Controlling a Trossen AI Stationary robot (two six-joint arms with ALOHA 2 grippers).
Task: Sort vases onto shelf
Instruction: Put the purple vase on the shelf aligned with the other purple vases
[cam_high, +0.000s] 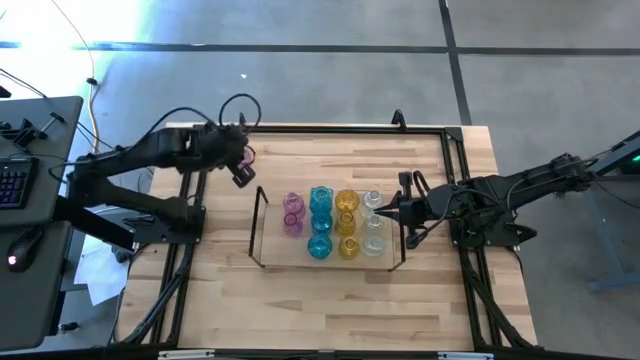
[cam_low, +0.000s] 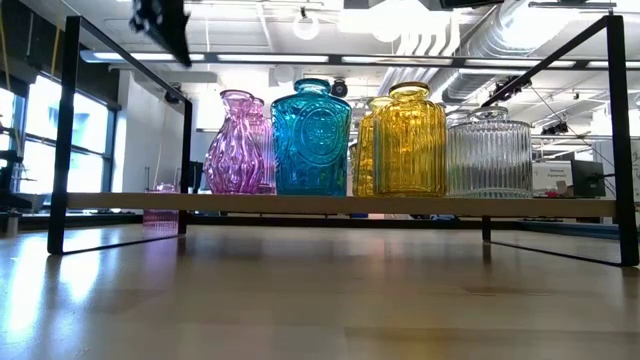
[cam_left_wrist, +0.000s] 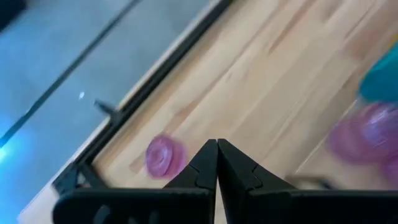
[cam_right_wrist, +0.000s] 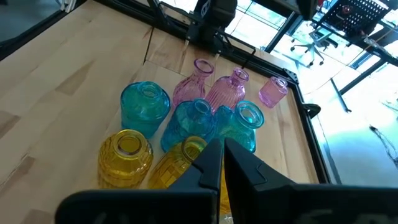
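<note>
One pink vase (cam_high: 247, 156) is seen off the shelf (cam_high: 262, 228), standing on the worktop (cam_high: 330, 300) near the far-left corner, just beside the left gripper (cam_high: 243, 176). Approx. eleven vases (pink, teal, yellow, clear, grouped by colour) are already set on the shelf. Both pairs of jaws are pressed together, nothing pinched; the right gripper (cam_high: 385, 213) is parked at the shelf's right end, beside the clear vases (cam_high: 373, 222).

Step in hand, as judged: the lone pink vase is to be fetched. Jaws should be spread first, then closed on the narrow neck (body is straight-sided, likely too wide and slippery), w/ the vase kept upright and set down next to the pink vases (cam_low: 240, 142) without knocking them.

Glass is translucent, ribbed or embossed; shelf frame is thin dark wire, worktop is pale wood planks.
</note>
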